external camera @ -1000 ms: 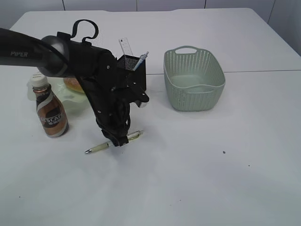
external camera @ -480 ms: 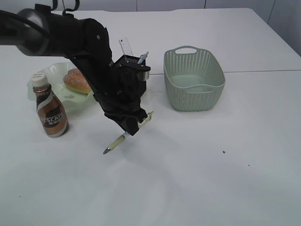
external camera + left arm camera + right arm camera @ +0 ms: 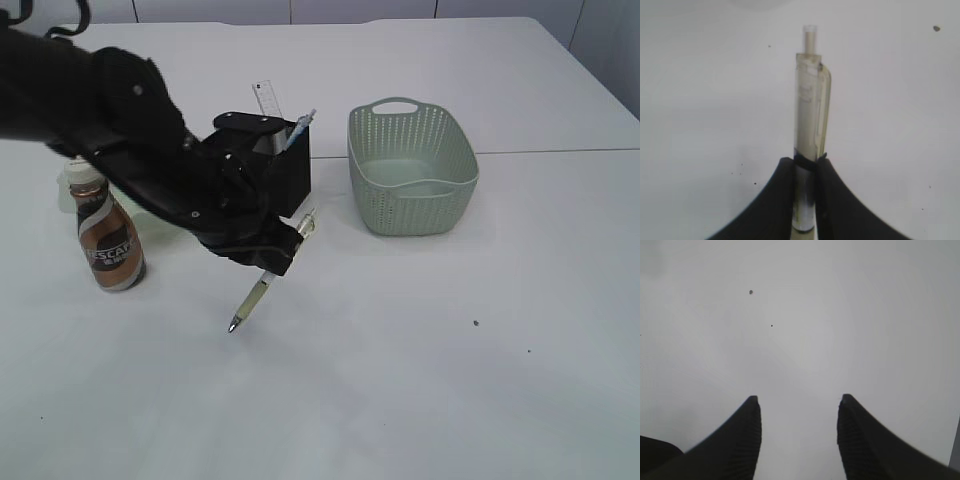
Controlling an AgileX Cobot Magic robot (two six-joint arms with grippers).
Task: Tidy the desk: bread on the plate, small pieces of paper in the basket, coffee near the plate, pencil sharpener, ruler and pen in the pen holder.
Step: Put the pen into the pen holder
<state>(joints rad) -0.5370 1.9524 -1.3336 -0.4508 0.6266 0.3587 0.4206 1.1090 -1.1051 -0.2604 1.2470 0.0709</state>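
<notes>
**Pen pinched above the table**

The coffee bottle (image 3: 107,238) stands at nine o'clock. The left gripper (image 3: 272,252) pinches the pen (image 3: 268,281) mid-barrel, tilted, tip toward seven o'clock, before the pen holder (image 3: 282,165). The basket (image 3: 412,168) sits at two o'clock. The right gripper (image 3: 799,432) hangs spread over bare table (image 3: 840,315).

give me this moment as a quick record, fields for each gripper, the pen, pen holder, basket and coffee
left gripper: shut on the pen, above the table
right gripper: open, nothing between its fingers
pen: held tilted, tip down, clear of the table
pen holder: black, upright, ruler and pencil sharpener inside
basket: green, looks empty
coffee: bottle standing upright at the left
</notes>
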